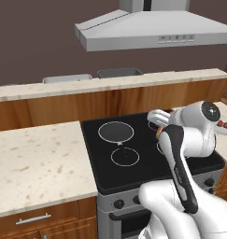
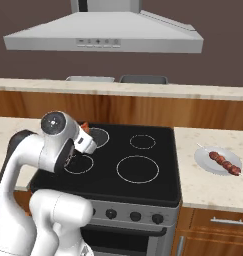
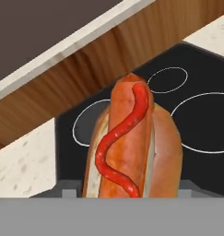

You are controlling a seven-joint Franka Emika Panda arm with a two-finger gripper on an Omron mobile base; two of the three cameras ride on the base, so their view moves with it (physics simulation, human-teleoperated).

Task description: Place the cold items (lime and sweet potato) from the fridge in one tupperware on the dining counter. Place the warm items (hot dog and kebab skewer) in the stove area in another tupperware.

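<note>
A hot dog in a bun with a red ketchup squiggle stands between the dark fingertips of my gripper, which is shut on it. The gripper hangs over the middle of the black stove; an orange tip of the hot dog peeks out behind the hand. The kebab skewer lies on a white plate on the counter right of the stove. Two grey tupperware boxes sit on the raised dining counter behind. The lime and sweet potato are out of view.
A grey range hood hangs above the stove. Speckled counter lies left of the stove, with drawers below. The wooden back wall of the dining counter rises just behind the burners.
</note>
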